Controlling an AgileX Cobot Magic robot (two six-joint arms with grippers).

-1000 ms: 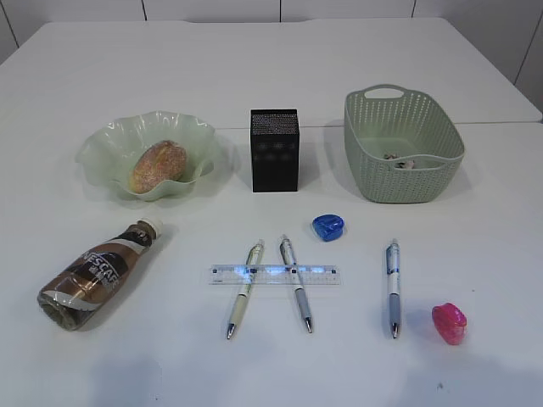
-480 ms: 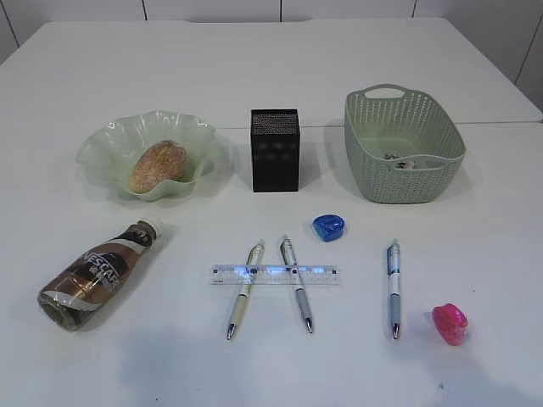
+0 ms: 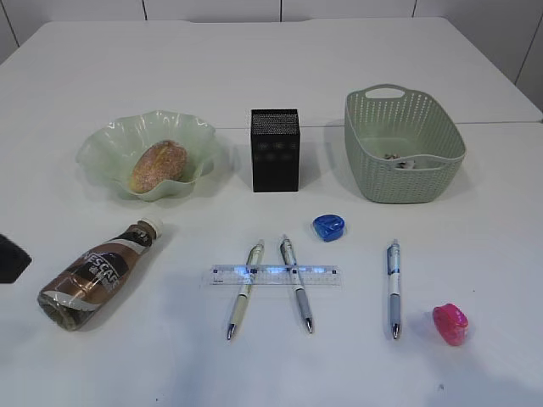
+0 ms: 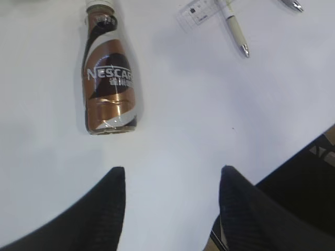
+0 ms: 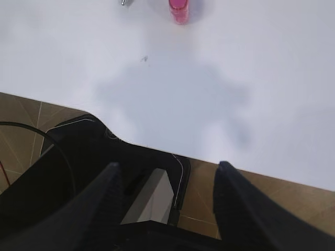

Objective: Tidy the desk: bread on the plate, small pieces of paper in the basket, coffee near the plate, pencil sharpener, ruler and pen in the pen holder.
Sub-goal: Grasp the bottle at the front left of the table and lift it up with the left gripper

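A white desk (image 3: 271, 76). The bread (image 3: 157, 165) sits in the green plate (image 3: 102, 148); the coffee (image 3: 93, 275) lies on its side nearby. Both grippers (left (image 4: 170, 180), right (image 5: 166, 175)) hang with jaws apart, holding nothing.

coffee (image 4: 110, 78) label: "NESCAFÉ" in white letters, last letters curving out of sight in the left wrist view; partly legible in the exterior view
ruler (image 3: 275, 274) markings: bluish, too small to read
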